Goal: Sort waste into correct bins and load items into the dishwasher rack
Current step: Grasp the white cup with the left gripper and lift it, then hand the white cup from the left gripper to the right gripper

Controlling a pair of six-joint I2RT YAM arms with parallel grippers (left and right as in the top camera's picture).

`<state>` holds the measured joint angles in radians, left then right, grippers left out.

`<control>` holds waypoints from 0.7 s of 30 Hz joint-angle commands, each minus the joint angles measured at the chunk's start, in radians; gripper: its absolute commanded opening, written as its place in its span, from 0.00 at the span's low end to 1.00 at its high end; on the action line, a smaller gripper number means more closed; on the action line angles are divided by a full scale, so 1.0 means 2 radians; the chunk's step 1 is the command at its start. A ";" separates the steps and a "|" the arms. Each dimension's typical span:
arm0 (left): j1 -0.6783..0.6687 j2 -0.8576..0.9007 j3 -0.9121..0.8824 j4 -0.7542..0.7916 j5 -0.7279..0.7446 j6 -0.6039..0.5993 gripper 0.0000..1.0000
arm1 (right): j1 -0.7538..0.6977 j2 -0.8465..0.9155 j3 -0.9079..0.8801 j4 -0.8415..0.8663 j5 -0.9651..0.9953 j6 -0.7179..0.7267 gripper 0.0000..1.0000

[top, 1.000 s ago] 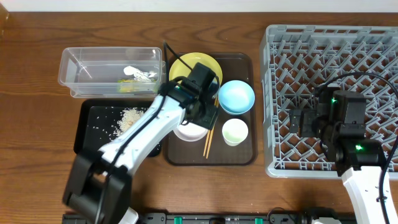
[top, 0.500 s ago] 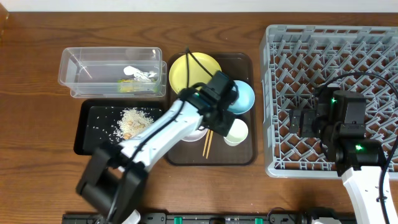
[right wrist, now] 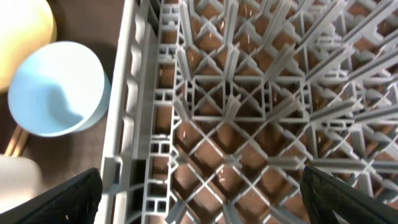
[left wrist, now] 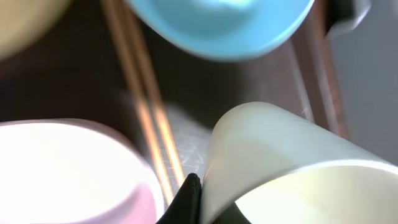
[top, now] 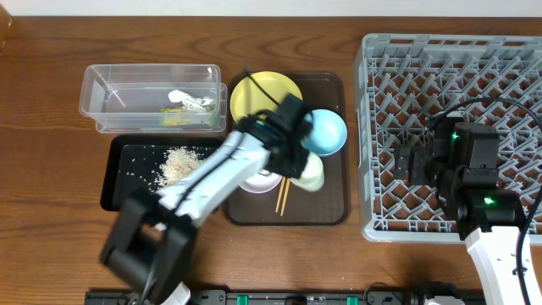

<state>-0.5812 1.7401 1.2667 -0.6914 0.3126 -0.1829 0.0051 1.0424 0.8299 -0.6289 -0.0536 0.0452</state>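
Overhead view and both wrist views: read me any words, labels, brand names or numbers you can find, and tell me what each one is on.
No text can be read in any view.
snack wrapper in the clear tub: has print, but too small and blurred to read.
small pale cup held in the left claw: plain, no marking visible.
dishwasher rack: no label visible.

brown serving tray [top: 329, 208], wooden table [top: 51, 233]
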 commanded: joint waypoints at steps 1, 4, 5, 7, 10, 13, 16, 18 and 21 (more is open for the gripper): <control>0.056 -0.055 0.006 0.013 0.089 -0.027 0.06 | 0.007 -0.001 0.010 0.018 -0.027 0.016 0.99; 0.109 -0.062 0.005 0.048 0.180 -0.070 0.06 | 0.007 0.009 0.010 0.052 -0.144 0.005 0.99; 0.127 -0.059 0.005 0.066 0.222 -0.082 0.06 | 0.008 0.015 0.010 0.062 -0.190 -0.006 0.99; 0.152 -0.046 0.005 0.109 0.308 -0.105 0.06 | 0.008 0.033 0.010 0.080 -0.300 -0.035 0.99; 0.170 -0.021 0.005 0.176 0.426 -0.157 0.06 | 0.018 0.065 0.010 0.096 -0.428 -0.082 0.99; 0.168 0.004 0.005 0.227 0.501 -0.201 0.06 | 0.034 0.100 0.010 0.118 -0.506 -0.109 0.99; 0.161 0.019 0.005 0.254 0.549 -0.212 0.06 | 0.049 0.134 0.010 0.165 -0.543 -0.109 0.99; 0.158 0.020 0.005 0.255 0.564 -0.215 0.06 | 0.056 0.149 0.010 0.191 -0.544 -0.109 0.99; 0.155 0.020 0.005 0.255 0.580 -0.219 0.06 | 0.060 0.164 0.010 0.237 -0.544 -0.109 0.99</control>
<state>-0.2665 1.7824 1.2701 -0.1852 1.3373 -0.5808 0.1097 1.3499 0.8360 -0.2005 -1.0492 -0.1432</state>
